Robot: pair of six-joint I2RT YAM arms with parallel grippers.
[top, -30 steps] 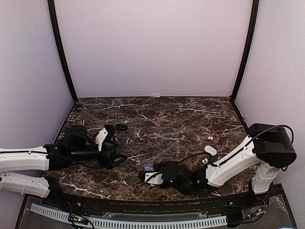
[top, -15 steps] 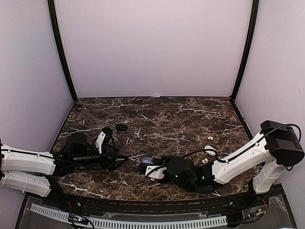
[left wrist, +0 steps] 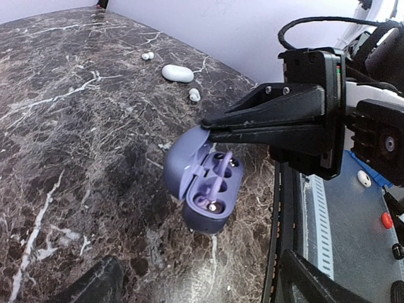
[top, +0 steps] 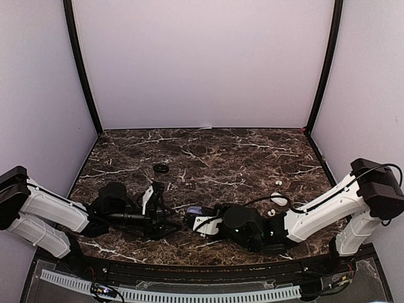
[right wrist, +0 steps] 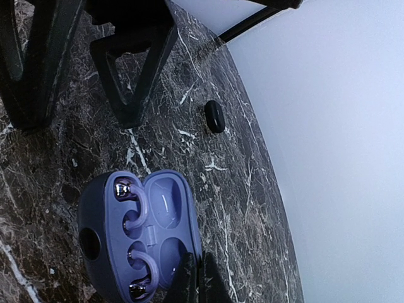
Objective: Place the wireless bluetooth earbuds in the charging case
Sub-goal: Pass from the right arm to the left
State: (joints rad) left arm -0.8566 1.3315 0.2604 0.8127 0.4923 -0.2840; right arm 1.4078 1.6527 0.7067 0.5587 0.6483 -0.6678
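On the dark marble table (top: 240, 158), the left gripper (top: 163, 212) lies low at the lower left of the overhead view, its jaws spread wide and empty, pointing toward the middle. Above it, in the left half of the tabletop, a black oval case sits alone. Just right of the open jaws, at lower centre, a purple case (left wrist: 203, 189) is held tilted in the air with its lid swung open; two lilac hooked pieces with shiny ends sit in its wells. The right gripper (left wrist: 208, 125) reaches in from the right, its fingers clamped together on the rim of that lid. Further right, well apart from the purple case, a closed white case (top: 278, 198) rests on the table, with one white earbud (top: 271, 213) just below it and another small white earbud (top: 278, 183) just above.
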